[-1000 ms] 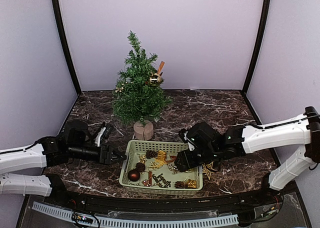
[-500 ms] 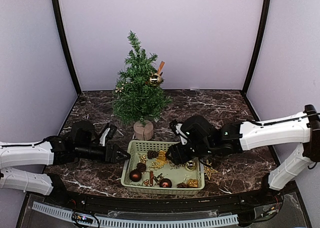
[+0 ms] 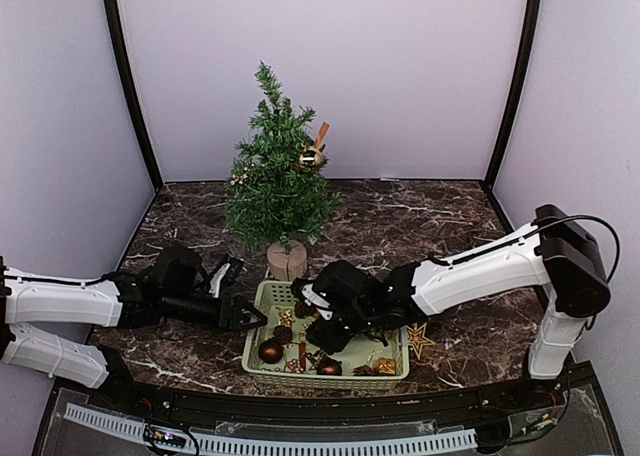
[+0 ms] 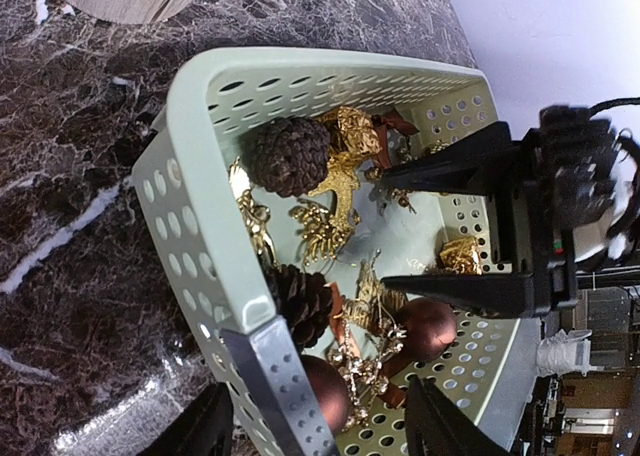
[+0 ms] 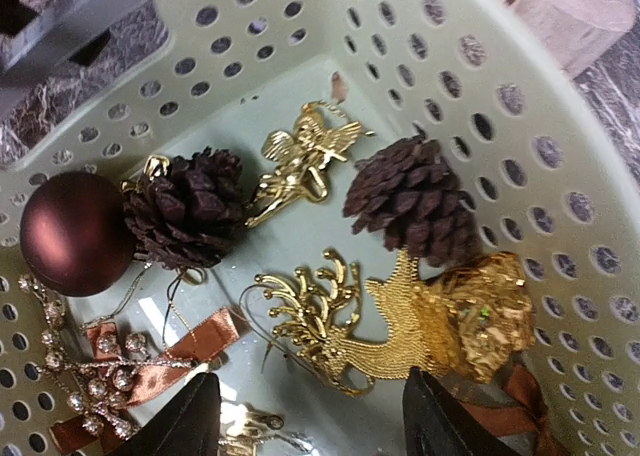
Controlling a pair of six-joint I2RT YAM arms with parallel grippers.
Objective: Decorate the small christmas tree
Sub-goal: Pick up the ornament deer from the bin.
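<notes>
Right fingers (image 5: 445, 421) swing left across basket (image 3: 350, 379), apart above gold reindeer (image 5: 345, 331) | left fingers (image 4: 440, 431) apart, astride basket's left rim | small christmas tree (image 3: 275, 181) just beyond basket | lower straight, pinch reindeer's thin body

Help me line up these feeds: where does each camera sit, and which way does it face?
Top external: above and behind the bases, looking down and forward at the small green christmas tree and pale green perforated plastic basket; both white arms show.
Left wrist: by the basket's left wall, looking across it; left tool at the bottom edge.
Right wrist: over the basket, looking down; right tool at the bottom edge.
Wrist views share the gold reindeer ornament.
</notes>
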